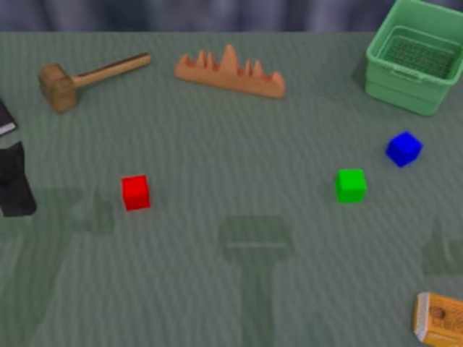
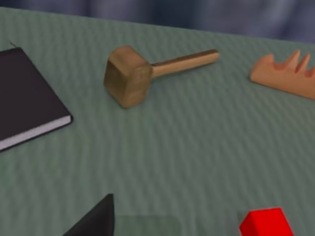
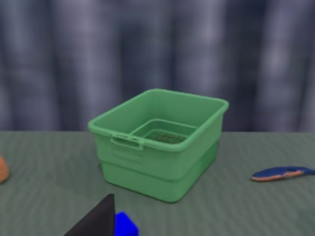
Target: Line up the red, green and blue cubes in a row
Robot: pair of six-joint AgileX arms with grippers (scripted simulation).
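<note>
1. Now, the red cube [image 1: 135, 192] sits at nine o'clock, the green cube [image 1: 351, 185] at three, the blue cube [image 1: 404, 148] beyond at two.
2. Neither gripper's fingers can be told; better to descend squarely over the red cube.

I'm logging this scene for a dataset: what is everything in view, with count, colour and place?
red cube: 1, red, table's left-centre
green cube: 1, green, right-centre
blue cube: 1, blue, right, near the basket
basket: 1, green, far right corner
mallet: 1, wooden, far left
jagged block: 1, orange-tan, far centre
printed box: 1, orange, near right corner
book: 1, black, left edge
flat object: 1, blue and orange, right of the basket
left claw: 1, black, left edge
right claw: only a dark fingertip shows
</note>
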